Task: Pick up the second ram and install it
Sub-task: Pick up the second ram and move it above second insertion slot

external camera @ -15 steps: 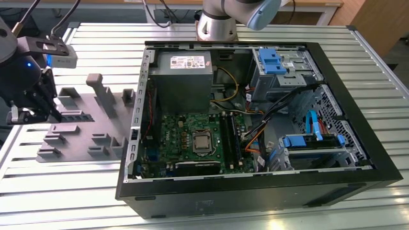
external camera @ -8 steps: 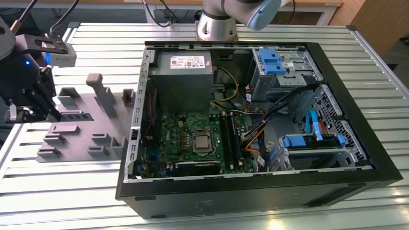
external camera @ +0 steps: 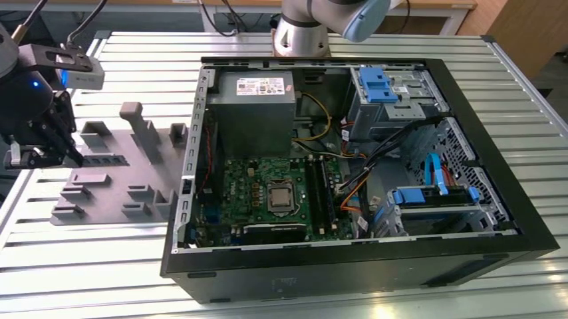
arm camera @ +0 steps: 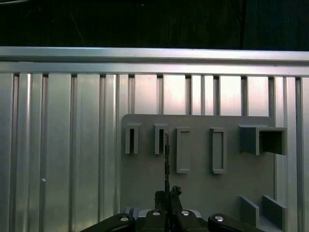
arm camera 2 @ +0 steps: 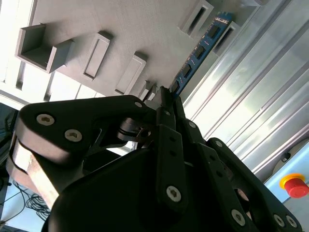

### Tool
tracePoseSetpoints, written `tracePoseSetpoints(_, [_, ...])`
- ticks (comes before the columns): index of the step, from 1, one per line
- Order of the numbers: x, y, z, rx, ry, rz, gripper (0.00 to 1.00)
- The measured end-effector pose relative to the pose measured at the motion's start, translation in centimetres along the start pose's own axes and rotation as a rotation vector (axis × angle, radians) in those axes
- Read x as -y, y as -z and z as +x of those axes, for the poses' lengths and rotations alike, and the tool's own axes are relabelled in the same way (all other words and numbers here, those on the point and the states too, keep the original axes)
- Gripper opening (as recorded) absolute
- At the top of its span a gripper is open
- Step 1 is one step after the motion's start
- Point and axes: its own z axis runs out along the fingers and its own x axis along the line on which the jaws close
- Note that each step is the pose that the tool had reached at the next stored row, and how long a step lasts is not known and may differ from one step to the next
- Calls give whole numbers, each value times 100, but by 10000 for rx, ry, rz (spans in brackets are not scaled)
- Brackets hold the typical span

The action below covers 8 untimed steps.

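By the grey holder plate [arm camera: 198, 193], we see the jaws clenched on one end of the second ram [arm camera 2: 200, 48], held edge-on, likely to keep it square with its slot.

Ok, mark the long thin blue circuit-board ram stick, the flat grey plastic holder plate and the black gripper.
long blue ram stick [arm camera 2: 200, 50], second wrist view, chip-lined flat face.
grey plastic holder plate [arm camera: 198, 193], first wrist view, bare flat base.
black gripper [arm camera 2: 166, 94], second wrist view, between its fingertips.
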Motion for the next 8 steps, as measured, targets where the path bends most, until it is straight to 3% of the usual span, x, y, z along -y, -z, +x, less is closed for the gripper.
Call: tracePoseSetpoints(8, [-1, 42, -1, 0, 0, -1, 14])
